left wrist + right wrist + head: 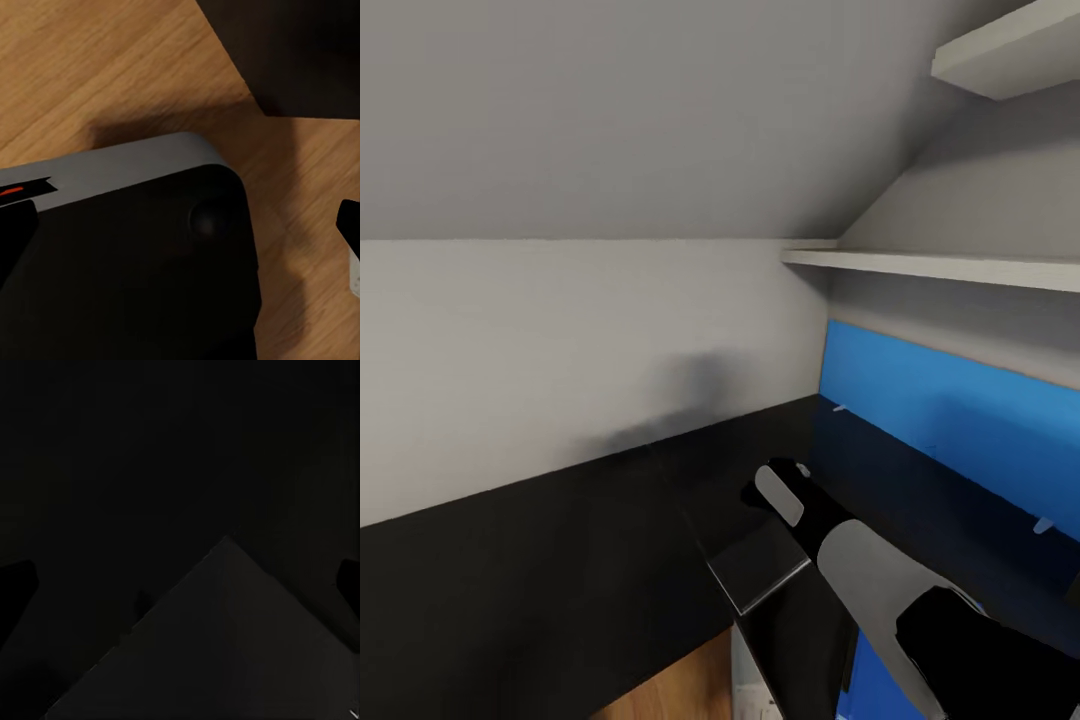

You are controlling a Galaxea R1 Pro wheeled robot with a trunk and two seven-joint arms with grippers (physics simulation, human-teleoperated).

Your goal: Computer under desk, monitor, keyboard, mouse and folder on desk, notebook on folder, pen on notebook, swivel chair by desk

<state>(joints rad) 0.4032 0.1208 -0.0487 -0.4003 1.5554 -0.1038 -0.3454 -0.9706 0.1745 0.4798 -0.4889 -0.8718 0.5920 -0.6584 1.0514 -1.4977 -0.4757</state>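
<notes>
The desk [560, 560] has a glossy black top that runs along the grey wall and turns right under its blue upright back panel [960, 420]. My right arm reaches over the desk's inner corner, and the right gripper [792, 468] hovers low over the black top. A flat dark sheet-like thing with a pale edge [755, 570] lies at that corner beside the forearm; I cannot tell what it is. In the right wrist view the right gripper [180, 577] is open above a dark corner shape [232, 645]. The left gripper [180, 225] hangs open over the wood floor.
Two white wall shelves [950, 265] jut out above the blue panel. Wood floor [670, 690] shows in front of the desk. In the left wrist view my grey and black base [135, 247] sits on the floor, with a dark desk corner [300, 52] beyond.
</notes>
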